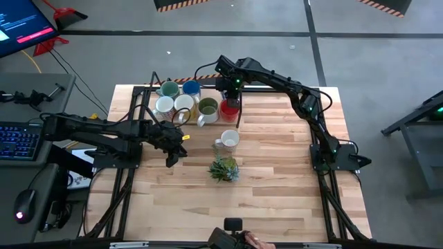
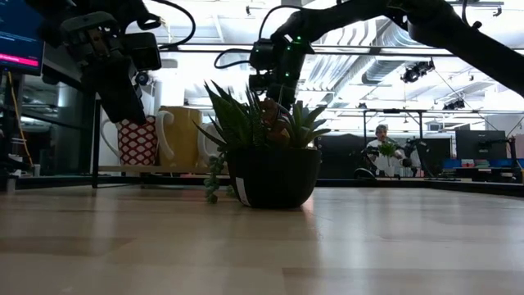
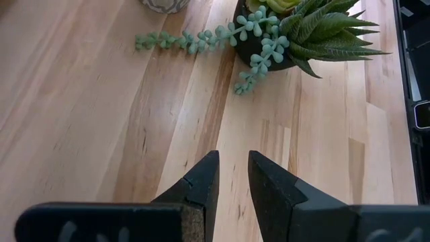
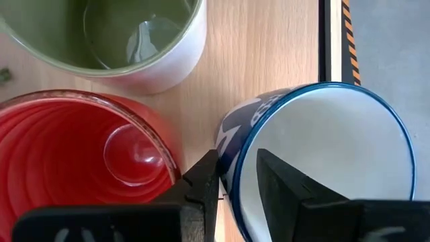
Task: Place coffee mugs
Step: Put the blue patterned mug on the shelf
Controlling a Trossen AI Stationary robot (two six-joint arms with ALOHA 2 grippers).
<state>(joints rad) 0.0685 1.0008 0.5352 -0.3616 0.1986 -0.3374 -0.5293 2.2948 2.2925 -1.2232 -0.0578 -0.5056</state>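
Observation:
Seven mugs cluster at the table's far side: teal [image 1: 168,88], blue [image 1: 191,88], red-checked, yellow, olive green [image 1: 208,107] [image 4: 127,33], red and blue-rimmed white. Another white mug [image 1: 228,140] stands alone near the middle. My right gripper [image 1: 230,99] [image 4: 235,165] hangs over the cluster's right end, part open at the white mug with a blue rim and pattern [image 4: 322,154] that the arm hides in the high view. My left gripper [image 1: 177,149] [image 3: 234,158] hovers over bare wood left of the plant, open by a narrow gap. My right gripper comes from above, pointing down, at the blue-rimmed mug's wall [image 4: 232,151] on the side facing the red mug. One finger [image 4: 205,178] is outside and the other [image 4: 282,181] inside. The mug sits upright on the table.
A small spiky green plant in a dark pot [image 1: 223,168] [image 2: 274,164] [image 3: 302,27] stands near the table's middle, trailing stems onto the wood. The red and olive mugs crowd the blue-rimmed mug closely. Black frame rails run along the table's left, right and far edges.

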